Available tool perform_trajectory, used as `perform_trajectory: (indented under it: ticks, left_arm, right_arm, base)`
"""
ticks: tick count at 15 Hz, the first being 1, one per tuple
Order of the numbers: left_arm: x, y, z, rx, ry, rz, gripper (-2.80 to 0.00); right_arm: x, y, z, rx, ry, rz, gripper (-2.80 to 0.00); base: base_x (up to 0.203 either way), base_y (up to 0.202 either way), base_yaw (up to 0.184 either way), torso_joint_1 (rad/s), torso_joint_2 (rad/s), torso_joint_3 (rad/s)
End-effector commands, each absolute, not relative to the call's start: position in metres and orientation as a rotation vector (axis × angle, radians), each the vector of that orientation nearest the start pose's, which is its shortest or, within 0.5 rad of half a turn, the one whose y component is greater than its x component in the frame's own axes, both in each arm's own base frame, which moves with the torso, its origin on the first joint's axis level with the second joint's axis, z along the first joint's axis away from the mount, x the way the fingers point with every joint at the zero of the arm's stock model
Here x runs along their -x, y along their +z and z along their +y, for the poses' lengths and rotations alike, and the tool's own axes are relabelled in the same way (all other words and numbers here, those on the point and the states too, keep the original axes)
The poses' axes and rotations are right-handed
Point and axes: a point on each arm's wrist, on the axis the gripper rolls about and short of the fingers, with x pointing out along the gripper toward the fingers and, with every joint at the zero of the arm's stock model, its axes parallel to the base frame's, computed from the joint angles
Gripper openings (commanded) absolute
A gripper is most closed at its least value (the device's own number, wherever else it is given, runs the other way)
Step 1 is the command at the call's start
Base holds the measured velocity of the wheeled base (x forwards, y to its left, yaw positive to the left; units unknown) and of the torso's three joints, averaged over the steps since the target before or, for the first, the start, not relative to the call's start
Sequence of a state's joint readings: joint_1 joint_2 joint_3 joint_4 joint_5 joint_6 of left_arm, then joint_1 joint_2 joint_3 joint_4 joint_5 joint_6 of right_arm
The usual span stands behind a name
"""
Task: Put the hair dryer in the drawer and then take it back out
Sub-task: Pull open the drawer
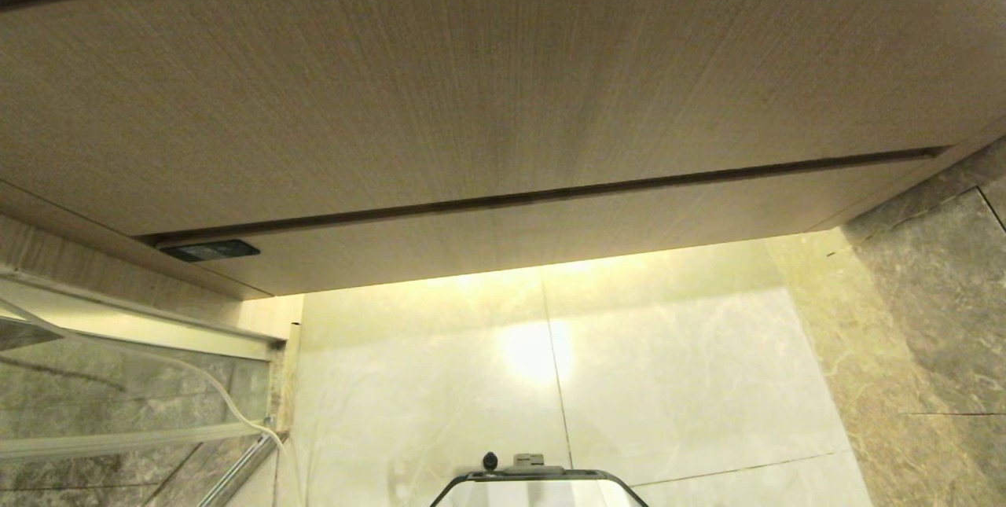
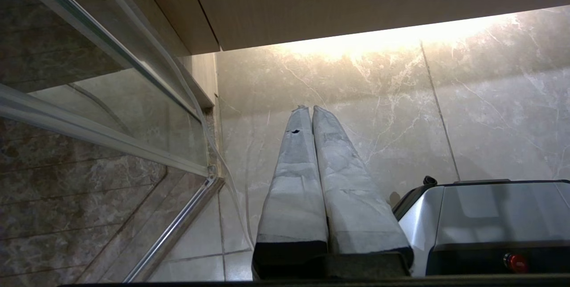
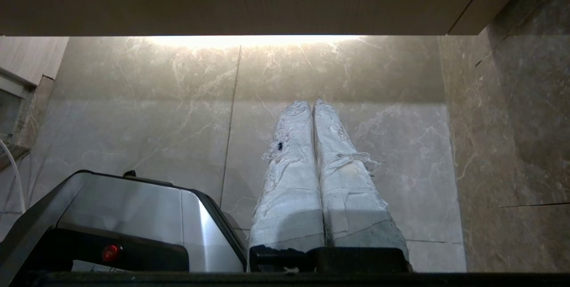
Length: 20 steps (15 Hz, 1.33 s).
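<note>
We see the drawer shut, and no words we can read.
The light-brown wood drawer (image 1: pixel 597 228) has a small black label (image 1: pixel 211 250) at one corner, too small to read. Our left gripper (image 2: pixel 311 108) and right gripper (image 3: pixel 313 102) are pressed closed, holding nothing, over the pale floor (image 1: pixel 676 365).

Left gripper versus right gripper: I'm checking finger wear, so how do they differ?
The left gripper's wrapping lies fairly smooth; the right gripper's is frayed, with loose shreds. The left gripper hangs beside a glass partition; the right gripper hangs near a dark marble wall. Both are shut, empty, and pointed at the pale floor tiles.
</note>
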<state>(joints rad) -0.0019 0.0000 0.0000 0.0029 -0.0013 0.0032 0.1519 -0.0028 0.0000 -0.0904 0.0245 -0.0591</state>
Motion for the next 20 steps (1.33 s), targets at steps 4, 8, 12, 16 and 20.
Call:
perform_trajectory:
  ticks: [4,8,12,16,20]
  left_arm:
    - [0.0228,0.0752,0.0,-0.003,-0.003,0.003,-2.8]
    - [0.0228,0.0749,0.0,-0.015,-0.006,0.005,-2.8]
    - [0.0228,0.0748,0.0,-0.01,-0.003,0.007,-2.8]
    - [0.0228,0.0749,0.0,-0.011,-0.003,0.006,-2.8]
    - [0.0228,0.0749,0.0,-0.009,-0.002,0.006,-2.8]
  right_arm:
    - [0.023,0.075,-0.003,0.054,0.173,-0.117,-2.8]
    - [0.023,0.075,-0.003,0.054,0.173,-0.117,-2.8]
    - [0.023,0.075,-0.003,0.054,0.173,-0.117,-2.8]
    - [0.0231,0.0751,-0.003,0.057,0.172,-0.119,-2.8]
    - [0.0231,0.0751,-0.0029,0.059,0.174,-0.119,-2.8]
  base:
    - [0.0,0.0,0.0,0.0,0.0,0.0]
    - [0.0,0.0,0.0,0.0,0.0,0.0]
    - [0.0,0.0,0.0,0.0,0.0,0.0]
    - [0.0,0.0,0.0,0.0,0.0,0.0]
    - [-0.122,0.0,0.001,0.002,0.0,0.001]
